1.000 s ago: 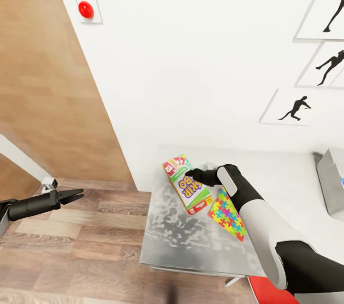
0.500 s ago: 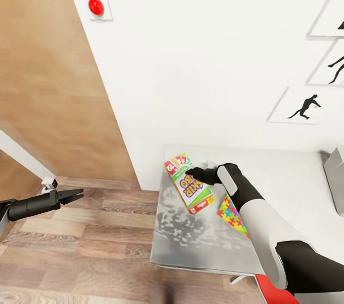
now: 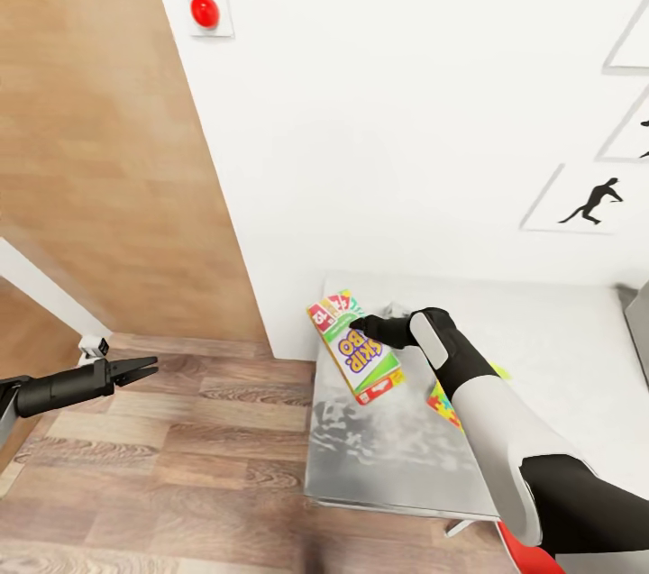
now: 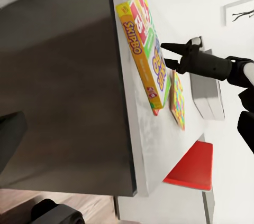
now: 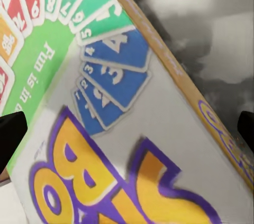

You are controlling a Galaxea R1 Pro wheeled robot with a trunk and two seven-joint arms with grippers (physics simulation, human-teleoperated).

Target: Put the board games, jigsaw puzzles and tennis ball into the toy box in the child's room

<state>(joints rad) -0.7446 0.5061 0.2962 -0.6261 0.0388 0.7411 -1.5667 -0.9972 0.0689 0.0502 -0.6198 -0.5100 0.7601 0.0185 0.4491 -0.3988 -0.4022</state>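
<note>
Over the table's near-left corner: the right gripper (image 3: 368, 328) reaches onto the board game (image 3: 354, 346), a flat Skip-Bo box lying at that corner of the table (image 3: 541, 322)

Changed: across the last second the wall button (image 3: 205, 11), the silhouette pictures (image 3: 590, 200) and the table have all slid right in the head view, while both arms and the box keep the same place in the picture; I read that as the camera swinging left with the arms, and the box travelling with the gripper, further out over the table's left edge

Meaning for the task: probably a first toy is being picked up or dragged clear; the toy box (image 3: 638, 322) barely shows at the table's far right end, well apart

Right fingers: spread open in the left wrist view, tips (image 4: 172, 49) at the box's top face; whether they press it, I cannot tell

Jigsaw puzzle (image 3: 440, 400): flat on the table just beside the box, partly under the right forearm

Left gripper (image 3: 144, 366): off the table's left side, over the wood floor (image 3: 180, 457), fingers a little apart, holding nothing
</note>
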